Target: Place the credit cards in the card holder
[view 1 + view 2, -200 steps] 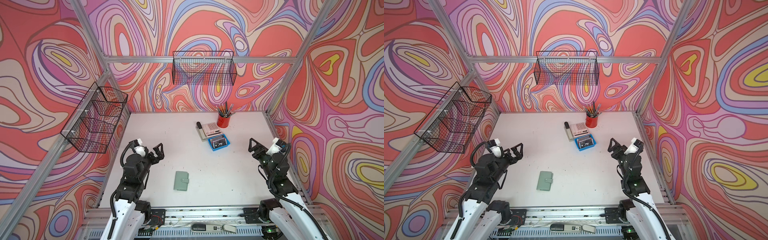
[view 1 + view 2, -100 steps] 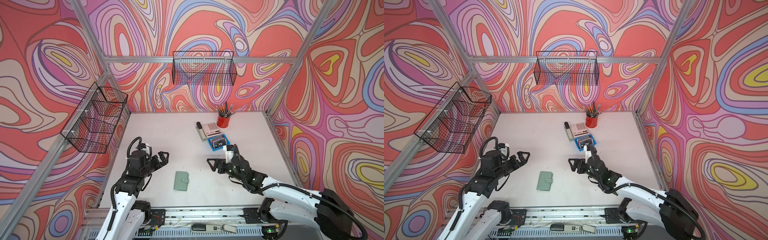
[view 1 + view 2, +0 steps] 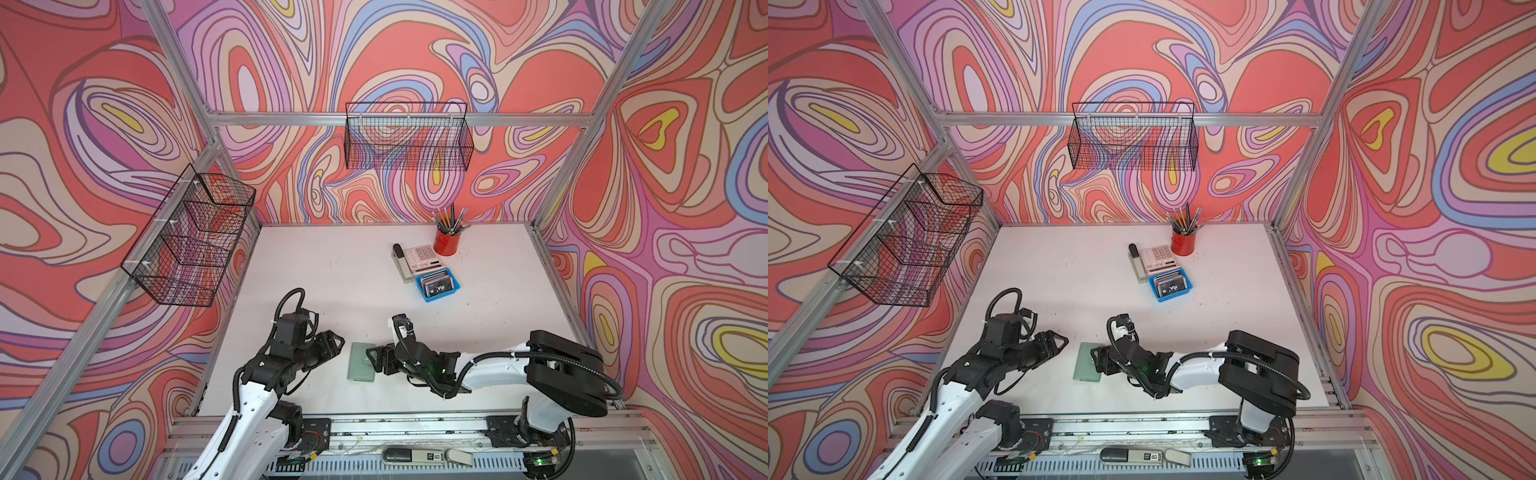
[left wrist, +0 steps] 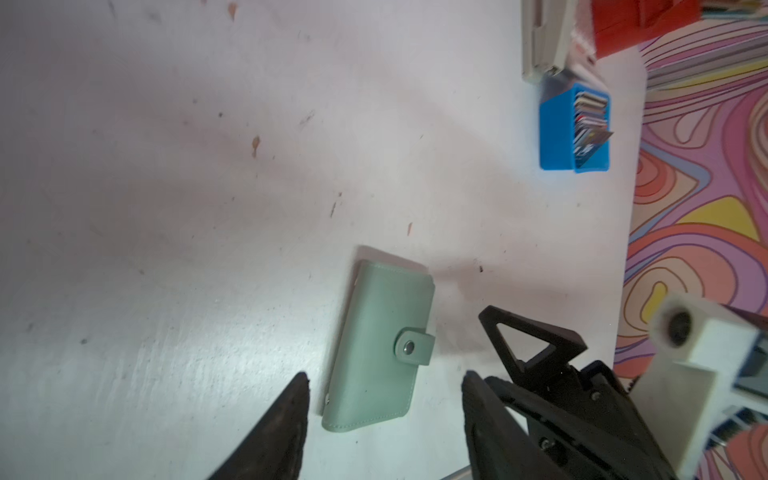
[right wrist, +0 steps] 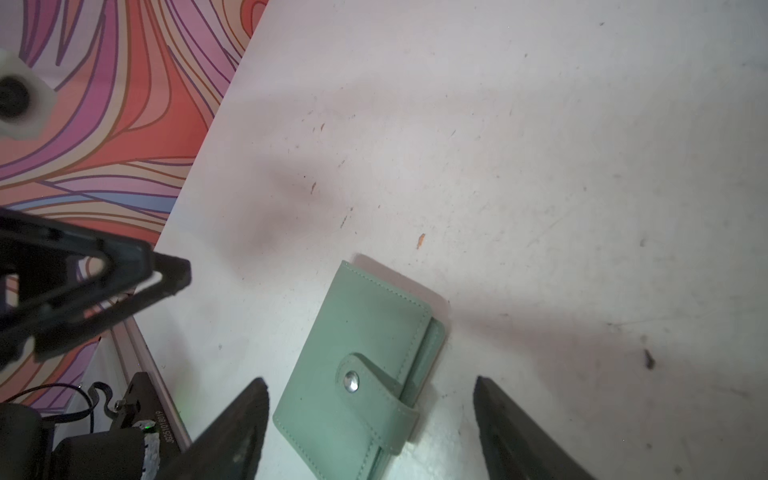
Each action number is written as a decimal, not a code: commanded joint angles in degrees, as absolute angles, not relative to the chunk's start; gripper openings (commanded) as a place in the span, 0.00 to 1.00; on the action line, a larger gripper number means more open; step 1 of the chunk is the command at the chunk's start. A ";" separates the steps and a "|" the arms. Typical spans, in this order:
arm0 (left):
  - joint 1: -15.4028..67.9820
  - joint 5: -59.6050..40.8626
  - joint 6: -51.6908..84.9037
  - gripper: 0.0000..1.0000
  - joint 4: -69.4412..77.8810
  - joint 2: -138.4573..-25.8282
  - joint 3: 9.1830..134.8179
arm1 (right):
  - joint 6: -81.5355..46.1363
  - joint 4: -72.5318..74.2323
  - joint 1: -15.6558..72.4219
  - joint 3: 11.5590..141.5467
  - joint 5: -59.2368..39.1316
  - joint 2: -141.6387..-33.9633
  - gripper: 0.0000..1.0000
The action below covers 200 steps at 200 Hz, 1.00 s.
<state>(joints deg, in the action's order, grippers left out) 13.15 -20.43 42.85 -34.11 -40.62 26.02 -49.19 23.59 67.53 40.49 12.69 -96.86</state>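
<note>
The sage-green card holder [image 3: 360,368] [image 3: 1086,368] lies shut and snapped on the white table near the front. My left gripper [image 3: 337,343] [image 3: 1061,340] hangs open just left of it. In the left wrist view the card holder [image 4: 380,332] has its near end between the open left gripper [image 4: 384,376]. My right gripper [image 3: 372,360] [image 3: 1098,360] reaches across to its right edge, open. In the right wrist view the right gripper [image 5: 370,380] straddles the card holder [image 5: 365,332] by the snap tab without gripping it. The credit cards [image 3: 436,282] [image 3: 1169,282] [image 4: 589,120] stand in a blue tray, a dark "Vip" card in front.
The blue tray [image 3: 452,287] sits at the back right beside a white calculator [image 3: 423,254], a grey stapler-like object [image 3: 402,266] and a red pencil cup [image 3: 448,244]. Wire baskets hang on the left wall [image 3: 191,241] and the back wall [image 3: 409,141].
Both arms have come in from the table's sides to the card holder. The right arm swung far to the left and now lies low along the front.
</note>
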 commanded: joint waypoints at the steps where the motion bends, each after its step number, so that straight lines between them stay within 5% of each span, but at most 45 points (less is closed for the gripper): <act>1: 13.51 -20.66 44.80 0.52 -33.49 -41.15 23.55 | -52.63 24.69 67.91 42.60 14.16 -99.39 0.77; 85: 15.95 -25.50 45.60 0.39 -24.16 -45.91 16.36 | -55.42 24.95 68.18 42.22 12.58 -103.12 0.70; 200: 36.33 -18.16 50.34 0.26 -12.63 -54.77 17.93 | -59.80 21.80 68.55 30.94 17.23 -91.39 0.64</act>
<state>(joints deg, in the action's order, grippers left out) 32.56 -20.47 47.70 -17.96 -53.08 17.12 -56.84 24.16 68.07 33.50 13.74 -94.37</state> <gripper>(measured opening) 0.276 0.647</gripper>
